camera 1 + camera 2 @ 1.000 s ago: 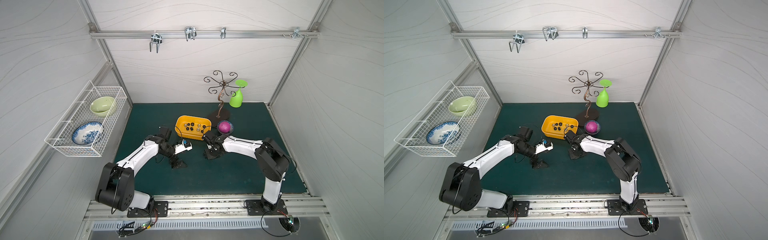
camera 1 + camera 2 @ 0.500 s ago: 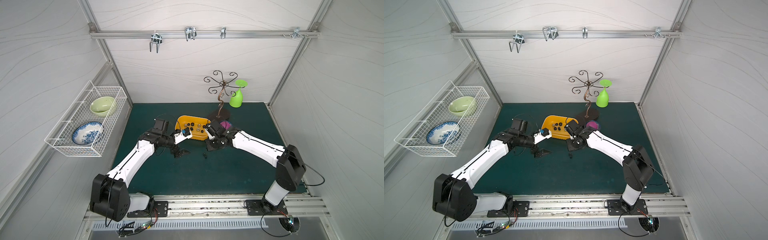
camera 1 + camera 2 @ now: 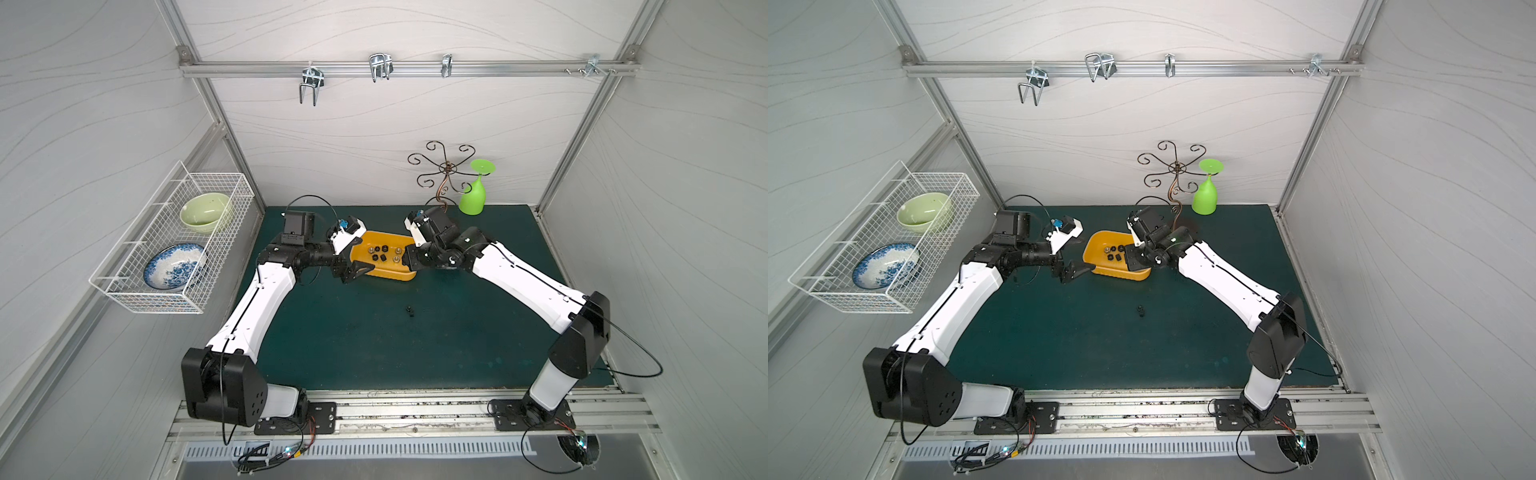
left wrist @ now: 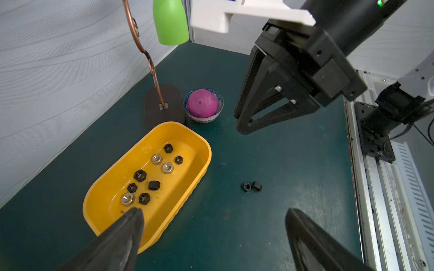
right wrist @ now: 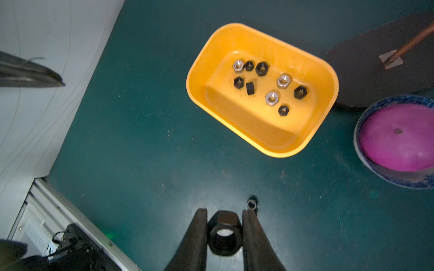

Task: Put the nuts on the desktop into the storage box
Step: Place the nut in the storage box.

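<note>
Nine nuts (image 5: 272, 98) lie on the floor of the storage box (image 5: 270, 150): six black and three silver. All are loose, and one black piece stands on edge. Two further dark nuts (image 4: 251, 186) lie on the desktop (image 4: 293, 164), touching each other, on open ground off the box's long side. Both top views show them as one small dark spot (image 3: 410, 311) (image 3: 1140, 311).

The right gripper (image 5: 225, 214) is clamped on a black nut (image 5: 223, 234), which is seated between both fingers with its bore facing the wrist camera. This gripper hangs clear of the desktop at the end of the box nearest the small bowl (image 4: 204, 118), which holds a pink ball (image 4: 202, 103).

The left gripper (image 4: 213, 211) has its fingers spread wide and carries nothing. One finger is over the box's opposite end, the other over bare desktop.
</note>
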